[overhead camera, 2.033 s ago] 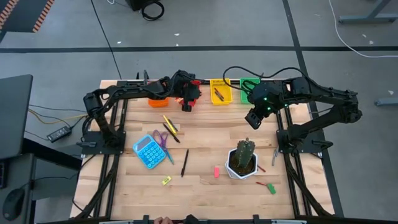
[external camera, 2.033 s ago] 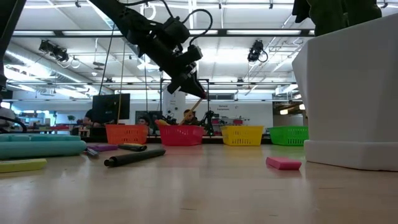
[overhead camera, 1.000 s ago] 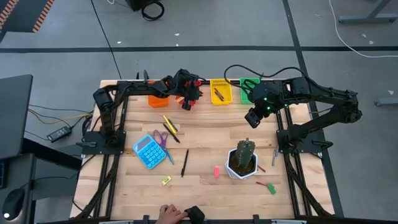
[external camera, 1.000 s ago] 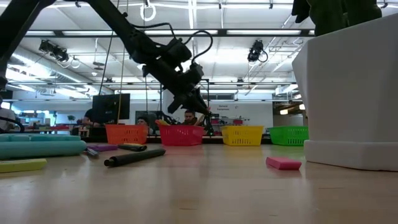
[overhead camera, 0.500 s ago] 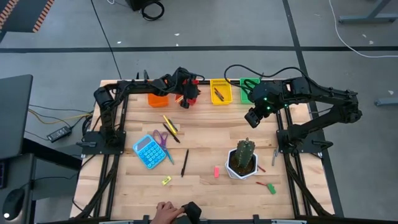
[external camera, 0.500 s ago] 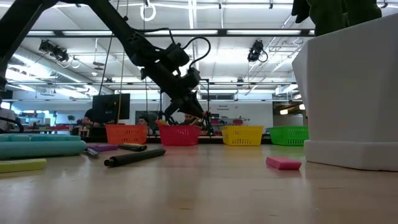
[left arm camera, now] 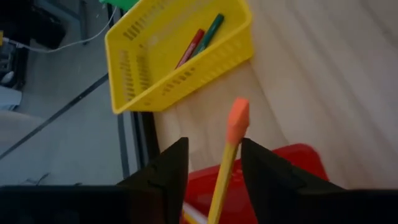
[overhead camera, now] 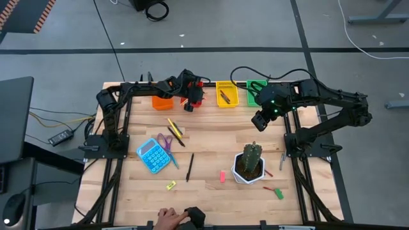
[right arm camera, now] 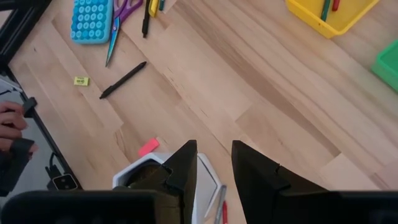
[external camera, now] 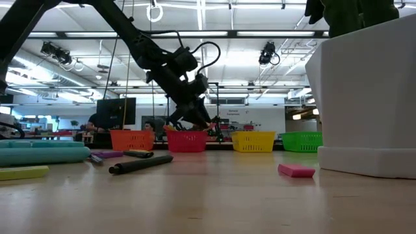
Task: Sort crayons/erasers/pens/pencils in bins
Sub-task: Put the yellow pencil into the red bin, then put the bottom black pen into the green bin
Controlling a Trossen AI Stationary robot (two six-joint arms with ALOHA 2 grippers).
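Note:
Four bins stand in a row at the far edge: orange (overhead camera: 162,102), red (external camera: 187,140), yellow (overhead camera: 226,94) and green (overhead camera: 255,86). My left gripper (overhead camera: 190,102) hangs open just over the red bin (left arm camera: 292,180). A yellow pencil (left arm camera: 225,168) with an orange eraser tip stands between its fingers, with its lower end down in the bin. A gap shows beside the pencil. Red and green crayons (left arm camera: 200,40) lie in the yellow bin. My right gripper (overhead camera: 261,121) hovers open and empty above the table's right half.
Loose on the table lie a pencil and pens (overhead camera: 174,130), a black pen (overhead camera: 190,167), a pink eraser (overhead camera: 222,176), a yellow-green eraser (overhead camera: 170,186) and crayons (overhead camera: 276,190). There are also a blue calculator (overhead camera: 152,155), scissors (overhead camera: 166,142) and a cactus pot (overhead camera: 250,165). A person's hand (overhead camera: 169,219) is at the near edge.
My left gripper has sunk with the pencil toward the red bin. Its fingers have spread apart, and the pencil's lower end now reaches into the bin.

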